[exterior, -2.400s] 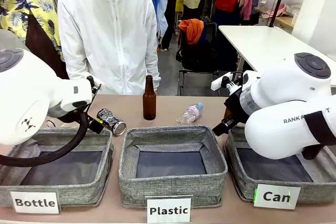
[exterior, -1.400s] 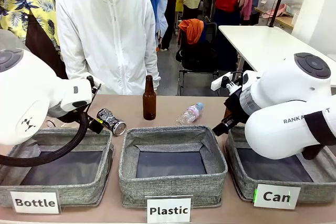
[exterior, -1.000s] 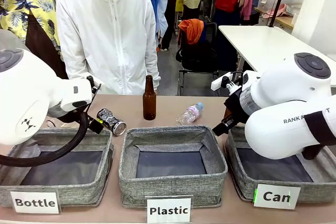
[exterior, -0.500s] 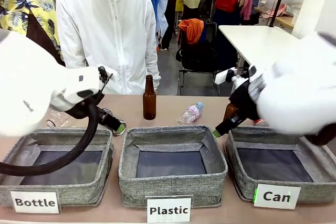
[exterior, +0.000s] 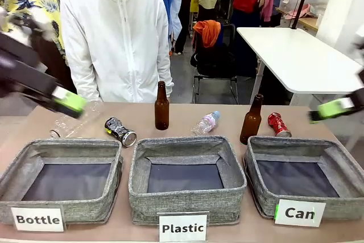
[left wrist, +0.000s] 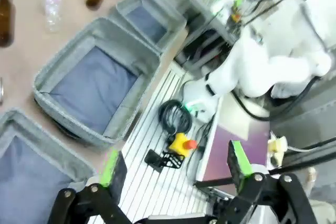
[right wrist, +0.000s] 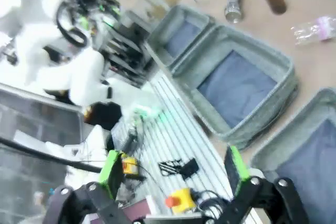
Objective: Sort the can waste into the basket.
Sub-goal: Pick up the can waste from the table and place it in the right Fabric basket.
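Red can behind basket; left end effector spread.

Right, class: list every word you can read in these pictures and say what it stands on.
"Bottle": front label of the left basket.
"Plastic": front label of the middle basket.
"Can": front label of the right basket.
Print on the black-and-silver can, red can and plastic bottle: too small to read.

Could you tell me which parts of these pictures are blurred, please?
Front view: the left gripper and right gripper are smeared streaks, while the black-and-silver crushed can, the red crushed can and the grey woven basket labelled "Can" are sharp. Left wrist view: mildly soft throughout. Right wrist view: heavily blurred, with washed-out glare at upper left.
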